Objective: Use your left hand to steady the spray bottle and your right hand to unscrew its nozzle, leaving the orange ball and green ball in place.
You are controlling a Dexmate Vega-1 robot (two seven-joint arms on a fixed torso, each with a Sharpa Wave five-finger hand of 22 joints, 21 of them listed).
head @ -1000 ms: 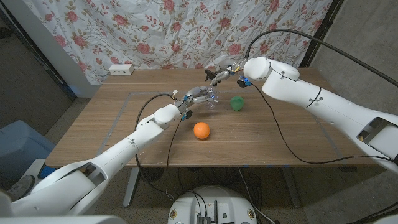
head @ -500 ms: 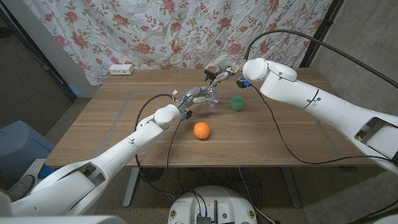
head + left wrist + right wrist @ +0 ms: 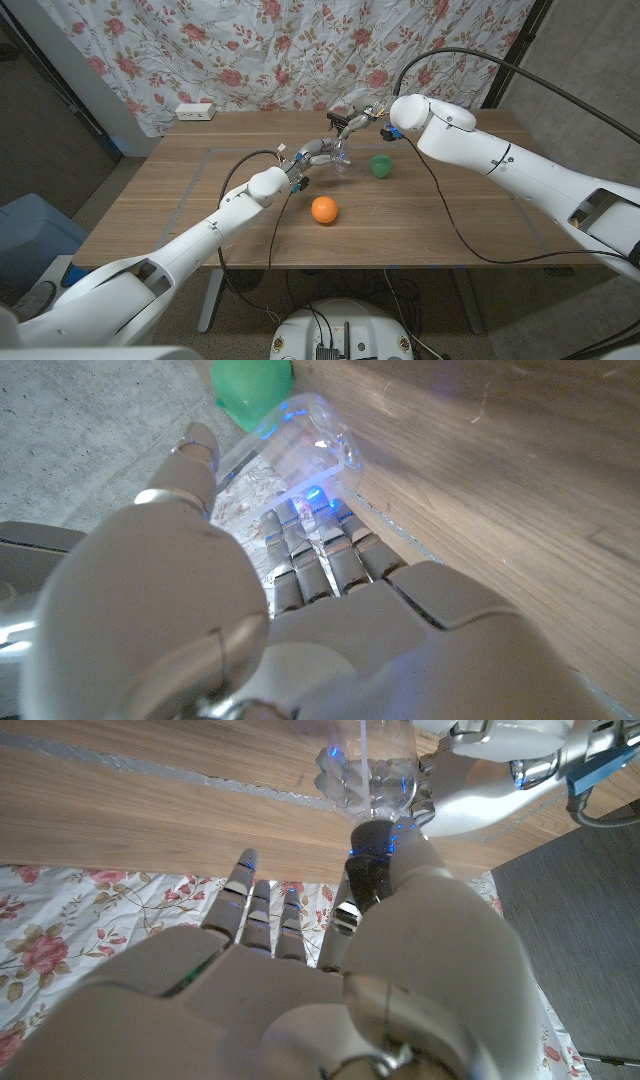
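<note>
Nearest on the bench [image 3: 180, 210] lay the orange ball [image 3: 323, 209]. Beyond it, the left robot hand [image 3: 316, 155] had its fingers curled around the clear spray bottle [image 3: 341, 158], which stood just left of the green ball [image 3: 380, 165]. Farther back, the right robot hand [image 3: 357, 120] pinched the black nozzle [image 3: 372, 845] atop the bottle, its other fingers spread.

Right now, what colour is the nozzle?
Black: the nozzle shows best in the right wrist view.
</note>
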